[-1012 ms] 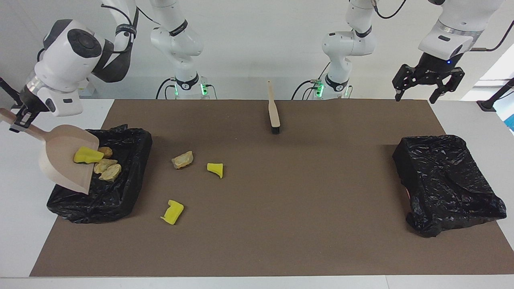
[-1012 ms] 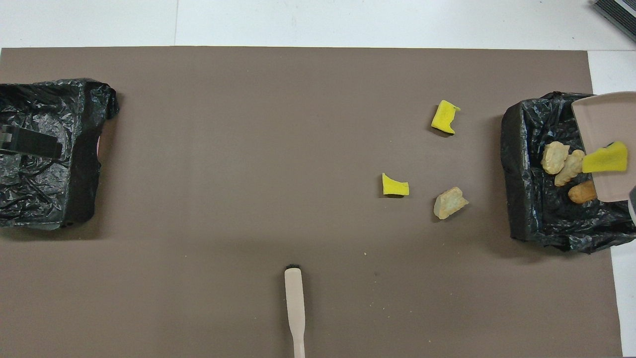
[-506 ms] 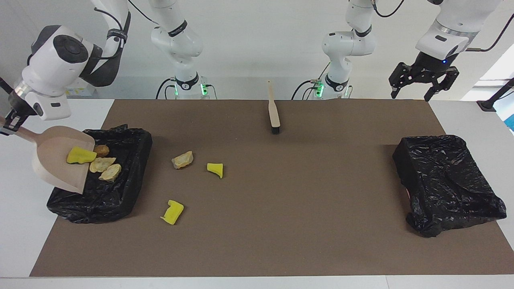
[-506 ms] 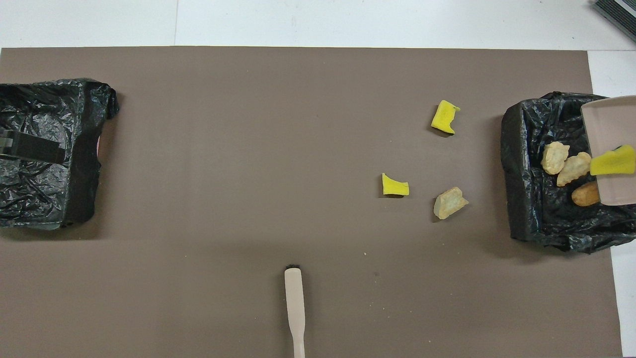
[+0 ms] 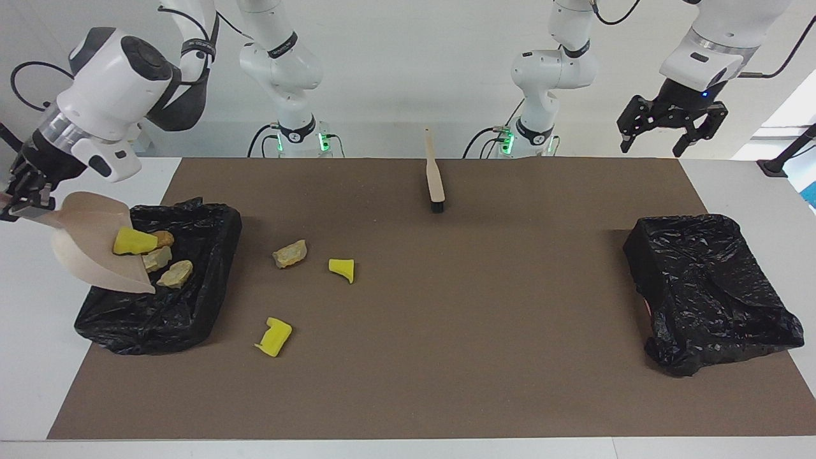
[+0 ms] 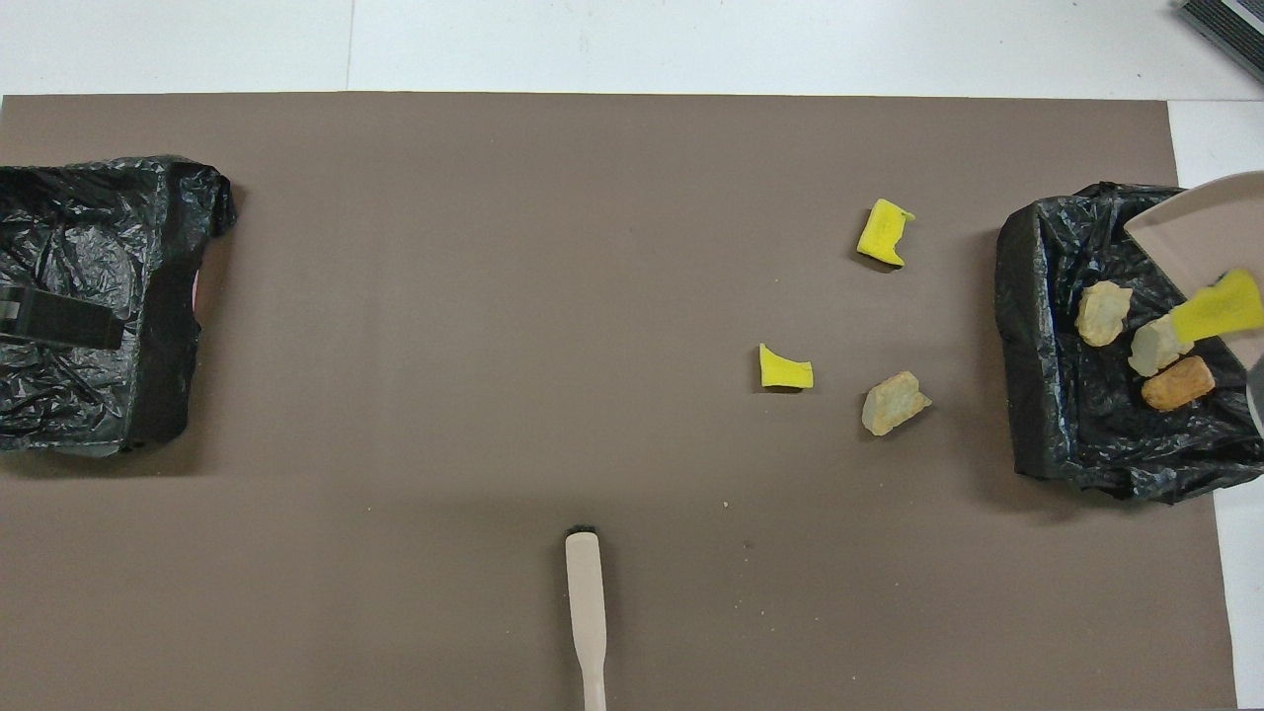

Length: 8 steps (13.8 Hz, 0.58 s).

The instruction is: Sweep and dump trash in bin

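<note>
My right gripper [image 5: 24,199] is shut on the handle of the beige dustpan [image 5: 89,258], which tilts mouth-down over the black-lined bin [image 5: 191,299] at the right arm's end. A yellow foam piece of trash [image 5: 132,243] clings at the pan's lip [image 6: 1215,308]. Three tan lumps [image 5: 175,274] lie in that bin [image 6: 1103,312]. On the mat beside the bin lie a tan lump [image 5: 290,254] and two yellow chunks [image 5: 342,268] [image 5: 274,336]. My left gripper [image 5: 669,132] hangs open, high over the left arm's end of the table.
The beige brush [image 5: 435,178] lies on the brown mat near the robots, midway between the arms, handle toward them. A second black-lined bin [image 5: 707,287] stands at the left arm's end. White table shows around the mat.
The right wrist turned and tipped the dustpan more steeply into the bin; the tan lumps shifted in the bin. The yellow piece stays at the lip. The left gripper shifted slightly sideways.
</note>
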Available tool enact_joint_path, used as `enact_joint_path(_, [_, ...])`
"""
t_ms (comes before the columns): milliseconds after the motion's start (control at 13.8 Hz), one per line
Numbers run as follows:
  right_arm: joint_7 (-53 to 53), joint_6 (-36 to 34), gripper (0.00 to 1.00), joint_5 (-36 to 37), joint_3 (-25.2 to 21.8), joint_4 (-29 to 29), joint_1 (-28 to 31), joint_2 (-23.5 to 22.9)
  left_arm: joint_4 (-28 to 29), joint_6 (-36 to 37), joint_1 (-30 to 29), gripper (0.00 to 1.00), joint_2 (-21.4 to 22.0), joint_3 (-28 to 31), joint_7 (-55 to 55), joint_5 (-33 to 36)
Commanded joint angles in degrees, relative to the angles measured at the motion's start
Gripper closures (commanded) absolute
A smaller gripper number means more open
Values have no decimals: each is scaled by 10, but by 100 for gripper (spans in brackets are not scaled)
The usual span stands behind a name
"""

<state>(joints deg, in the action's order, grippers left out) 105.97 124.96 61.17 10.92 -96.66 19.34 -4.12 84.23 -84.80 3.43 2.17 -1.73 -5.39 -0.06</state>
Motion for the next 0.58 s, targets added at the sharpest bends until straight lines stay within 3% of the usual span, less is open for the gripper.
enact_joint_path(0, [-18, 2, 100, 11, 4, -11, 3, 11, 15, 3, -2, 0, 13, 2, 0, -8])
enact_joint_path(145, [-134, -10, 100, 4, 0, -71, 29, 31, 15, 2, -3, 0, 14, 2, 0, -8])
enact_joint_path(217, [-141, -5, 100, 4, 1, -77, 46, 29, 15, 2, -3, 0, 13, 2, -1, -6])
enact_joint_path(506, [-89, -13, 100, 5, -6, -25, 54, 29, 15, 4, -2, 0, 13, 2, 0, -6])
